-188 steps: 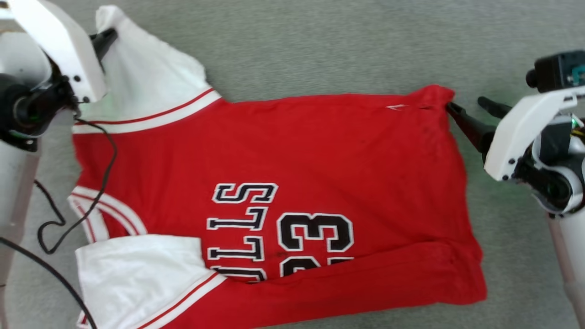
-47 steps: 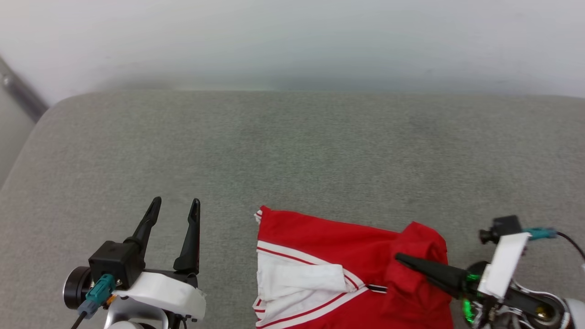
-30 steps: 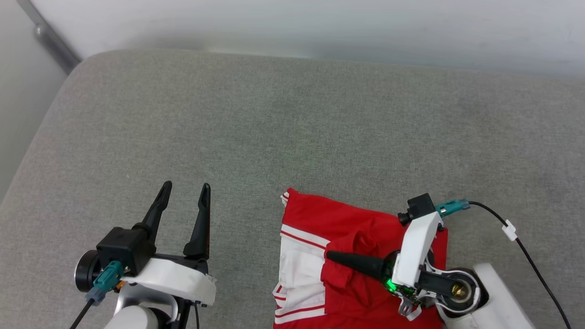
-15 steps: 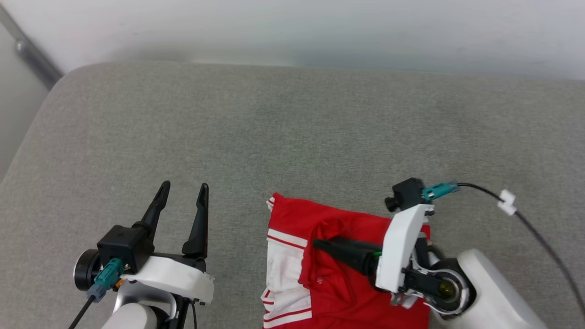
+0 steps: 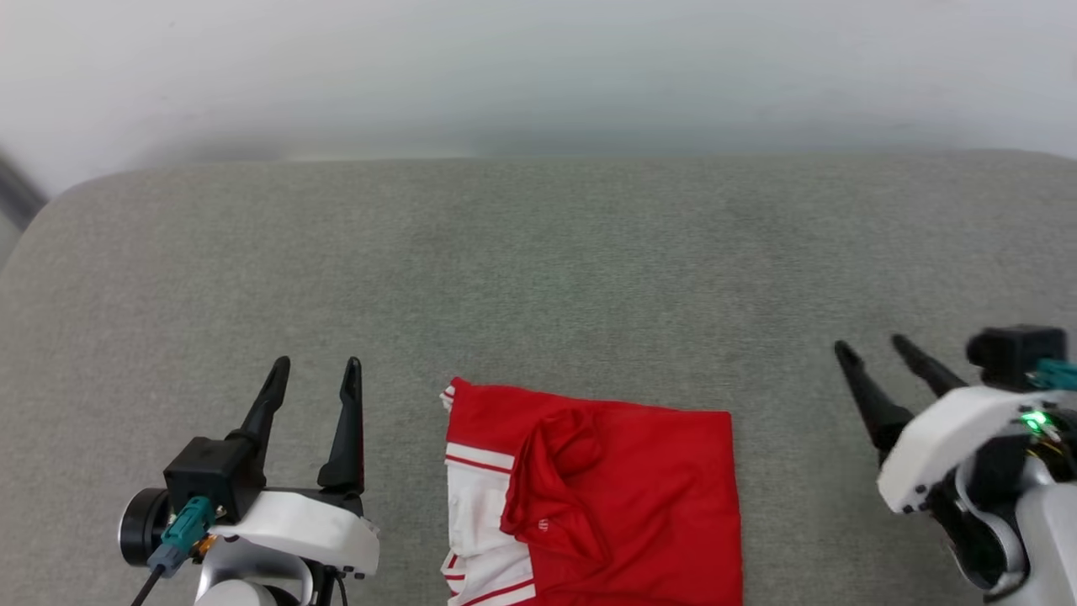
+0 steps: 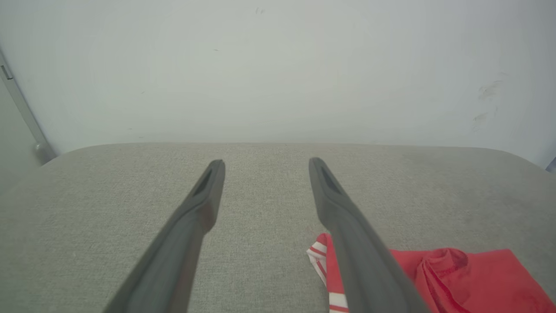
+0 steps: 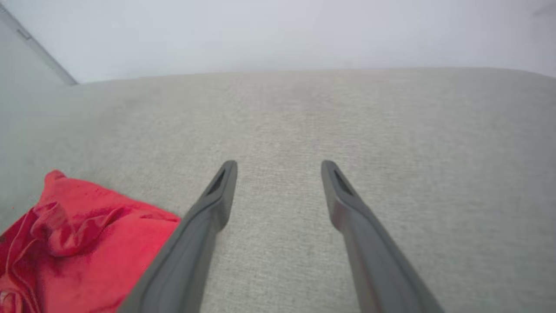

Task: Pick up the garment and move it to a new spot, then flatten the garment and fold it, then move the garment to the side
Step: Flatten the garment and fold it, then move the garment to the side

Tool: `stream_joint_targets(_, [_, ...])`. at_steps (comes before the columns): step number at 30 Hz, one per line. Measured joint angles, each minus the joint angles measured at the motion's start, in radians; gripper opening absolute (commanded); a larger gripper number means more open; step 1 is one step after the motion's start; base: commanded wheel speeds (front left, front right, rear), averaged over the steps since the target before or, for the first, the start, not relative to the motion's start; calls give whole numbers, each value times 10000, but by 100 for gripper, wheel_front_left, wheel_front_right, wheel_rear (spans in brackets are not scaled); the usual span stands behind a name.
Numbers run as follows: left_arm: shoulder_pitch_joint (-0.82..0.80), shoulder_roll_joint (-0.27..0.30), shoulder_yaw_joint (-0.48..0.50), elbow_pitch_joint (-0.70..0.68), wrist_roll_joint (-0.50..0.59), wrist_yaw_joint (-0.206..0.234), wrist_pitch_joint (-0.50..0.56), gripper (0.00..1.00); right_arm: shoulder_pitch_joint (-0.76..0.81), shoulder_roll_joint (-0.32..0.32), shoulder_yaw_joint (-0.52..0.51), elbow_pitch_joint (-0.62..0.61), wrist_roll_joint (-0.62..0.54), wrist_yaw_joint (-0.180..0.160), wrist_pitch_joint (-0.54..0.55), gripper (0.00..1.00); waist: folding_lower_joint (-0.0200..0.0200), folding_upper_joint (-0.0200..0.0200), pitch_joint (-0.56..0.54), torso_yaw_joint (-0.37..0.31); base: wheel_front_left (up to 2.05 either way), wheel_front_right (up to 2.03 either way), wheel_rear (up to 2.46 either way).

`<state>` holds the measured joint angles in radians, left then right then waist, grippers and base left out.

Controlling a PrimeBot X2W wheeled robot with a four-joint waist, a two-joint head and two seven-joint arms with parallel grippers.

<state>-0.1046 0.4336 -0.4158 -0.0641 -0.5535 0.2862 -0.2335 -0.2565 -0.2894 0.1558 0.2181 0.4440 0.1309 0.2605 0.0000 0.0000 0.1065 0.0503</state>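
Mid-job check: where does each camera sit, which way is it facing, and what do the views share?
Head view: on the head, looking forward and down at the grey fabric surface; folded garment bottom centre, left gripper lower left, right gripper lower right, both open.
Left wrist view: on the left wrist, looking along its fingers across the surface to the wall; garment lower right.
Right wrist view: on the right wrist, facing likewise along its fingers; garment lower left.
Shared: both wrist views show garment and wall.
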Motion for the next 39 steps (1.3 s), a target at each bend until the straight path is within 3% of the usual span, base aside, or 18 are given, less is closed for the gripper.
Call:
stream_joint_targets(4, [199,21,86,-8,-27,96,-33,100,731,616,-1503,-658,-809,0,-853,100,0,0,-176,-190,0,0,0])
stream_joint_targets(9, [570,81,301,-56,-67,301,-82,100,1348,1114,-2318,-1841,-1682,0,-1684,100,0,0,-464,-363,0,0,0])
stream_joint_targets(19, [1320,257,481,-40,-100,721,-127,100,2928,1703,-2004,-3559,-2598,2,-2027,100,0,0,-1090,-481,0,0,0])
stream_joint_targets(39, [1650,199,468,4,-67,727,-178,100,3692,2180,-2027,-4063,-2510,0,-1611,100,0,0,-1231,-500,0,0,0])
